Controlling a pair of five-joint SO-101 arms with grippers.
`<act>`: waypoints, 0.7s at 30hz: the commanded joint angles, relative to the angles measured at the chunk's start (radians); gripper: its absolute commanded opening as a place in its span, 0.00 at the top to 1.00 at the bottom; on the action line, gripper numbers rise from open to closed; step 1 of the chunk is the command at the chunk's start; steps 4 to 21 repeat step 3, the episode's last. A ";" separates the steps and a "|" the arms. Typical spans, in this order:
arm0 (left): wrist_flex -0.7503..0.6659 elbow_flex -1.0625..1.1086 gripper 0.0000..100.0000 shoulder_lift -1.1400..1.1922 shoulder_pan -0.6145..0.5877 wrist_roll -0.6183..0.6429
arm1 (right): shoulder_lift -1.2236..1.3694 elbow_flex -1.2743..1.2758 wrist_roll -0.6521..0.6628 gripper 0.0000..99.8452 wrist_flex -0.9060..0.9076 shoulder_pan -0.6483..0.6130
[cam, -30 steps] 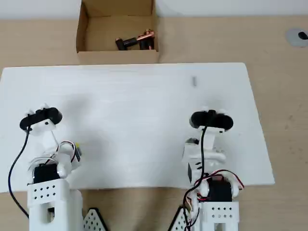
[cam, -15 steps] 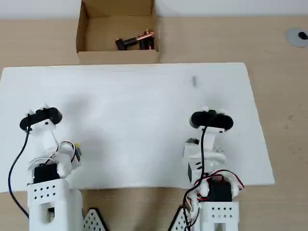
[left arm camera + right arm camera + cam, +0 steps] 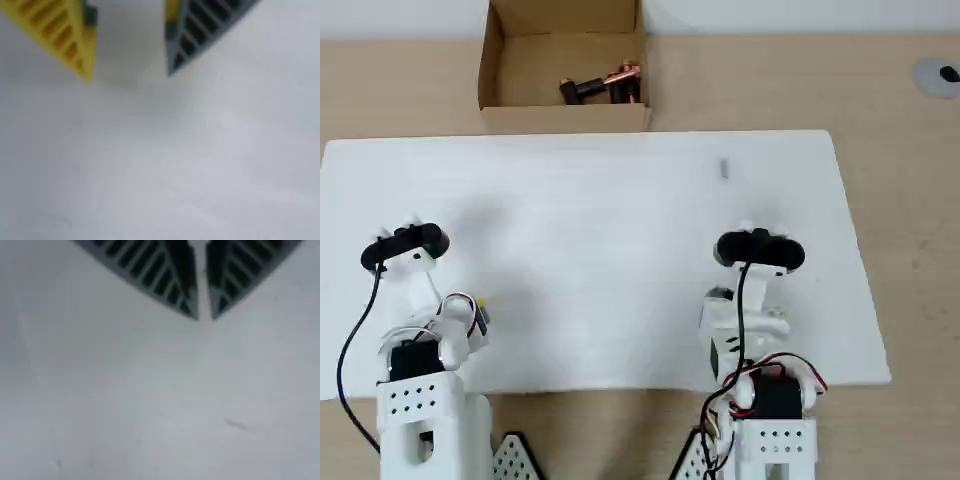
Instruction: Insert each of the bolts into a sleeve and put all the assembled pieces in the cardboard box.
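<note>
Lying crosswise in the cardboard box (image 3: 565, 120), assembled pieces (image 3: 605, 85) are being seen well ahead of both arms, slightly nearer the left; left jaws are standing parted and empty, right jaws closed on nothing.

The pieces (image 3: 603, 84) in the cardboard box (image 3: 565, 119) were too small to count; the box's far rim was cut off.

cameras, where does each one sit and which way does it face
High view: fixed overhead, looking down on white sheet, cardboard box, both arms.
Left wrist view: on the left wrist, facing down at the sheet past the open left hand.
Right wrist view: same, past the shut right hand.
All share the sheet.
</note>
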 commanded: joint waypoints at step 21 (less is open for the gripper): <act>-0.015 -0.008 0.90 0.001 -0.014 0.002 | -0.117 -0.008 0.003 0.99 0.003 0.013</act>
